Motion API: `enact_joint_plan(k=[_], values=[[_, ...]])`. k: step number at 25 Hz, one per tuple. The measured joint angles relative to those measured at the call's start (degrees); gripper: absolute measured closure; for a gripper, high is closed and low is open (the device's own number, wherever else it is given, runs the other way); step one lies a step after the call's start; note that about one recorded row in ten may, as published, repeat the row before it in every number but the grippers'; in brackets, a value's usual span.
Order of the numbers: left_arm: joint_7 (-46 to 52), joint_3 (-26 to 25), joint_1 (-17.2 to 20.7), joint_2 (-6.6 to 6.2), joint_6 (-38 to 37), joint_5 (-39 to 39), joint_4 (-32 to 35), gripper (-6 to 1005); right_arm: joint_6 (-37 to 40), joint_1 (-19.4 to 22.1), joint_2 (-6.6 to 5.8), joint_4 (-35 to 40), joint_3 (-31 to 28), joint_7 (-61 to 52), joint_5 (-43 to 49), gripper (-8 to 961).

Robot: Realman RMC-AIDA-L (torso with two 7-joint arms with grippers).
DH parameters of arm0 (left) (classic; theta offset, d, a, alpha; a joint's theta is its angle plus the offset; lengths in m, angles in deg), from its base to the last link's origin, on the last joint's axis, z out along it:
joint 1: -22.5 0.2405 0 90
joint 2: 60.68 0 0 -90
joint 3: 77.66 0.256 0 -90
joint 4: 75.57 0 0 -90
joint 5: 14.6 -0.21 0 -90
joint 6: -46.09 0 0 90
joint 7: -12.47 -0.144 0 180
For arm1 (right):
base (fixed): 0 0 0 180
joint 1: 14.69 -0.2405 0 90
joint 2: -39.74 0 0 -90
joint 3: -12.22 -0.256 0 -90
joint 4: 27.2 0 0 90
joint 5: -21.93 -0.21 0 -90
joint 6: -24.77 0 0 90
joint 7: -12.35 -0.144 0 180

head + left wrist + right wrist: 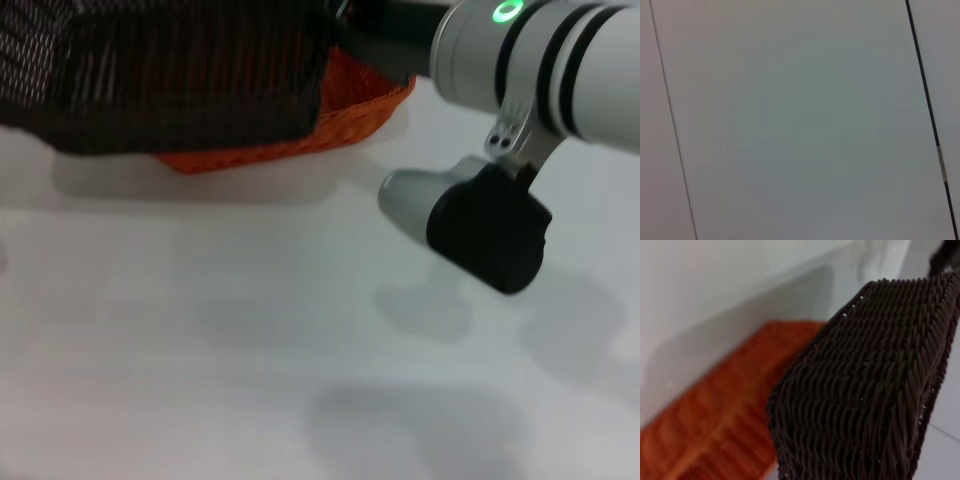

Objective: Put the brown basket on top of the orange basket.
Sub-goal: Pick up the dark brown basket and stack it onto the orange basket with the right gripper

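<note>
Brown basket hangs tilted above the orange basket; my right pincer's grip I cannot tell, so it may slip askew.

The right arm is showing a fat silver-white cylindrical link, ringed by three black bands. A green light ring is glowing on its rounded end. A small silver bracket with two little holes is hanging below, carrying a silver barrel capped by a matte black housing.
</note>
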Motion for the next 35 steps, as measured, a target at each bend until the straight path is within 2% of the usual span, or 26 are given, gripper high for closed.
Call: enact_joint_plan(k=[6, 14, 27, 35], values=[[0.0, 0.0, -0.4, 0.25, 0.4, 0.0, -1.0, 287, -4.2, -0.3, -0.86, -2.3, -3.0, 0.1, -1.2, 773], [0.1, -0.1, -0.3, 0.12, 0.2, 0.0, -1.2, 287, -7.5, -2.0, -4.04, -6.8, -4.3, 0.5, -2.5, 772], [0.1, 0.5, -0.5, 0.2, 0.0, 0.0, -1.1, 287, -11.5, -7.1, -7.7, -17.3, -5.6, 0.5, -4.6, 773], [0.1, 0.5, -0.4, 0.26, 0.1, 0.0, -1.3, 287, -16.6, -7.9, -8.67, -23.3, -4.2, -2.0, -6.1, 712]])
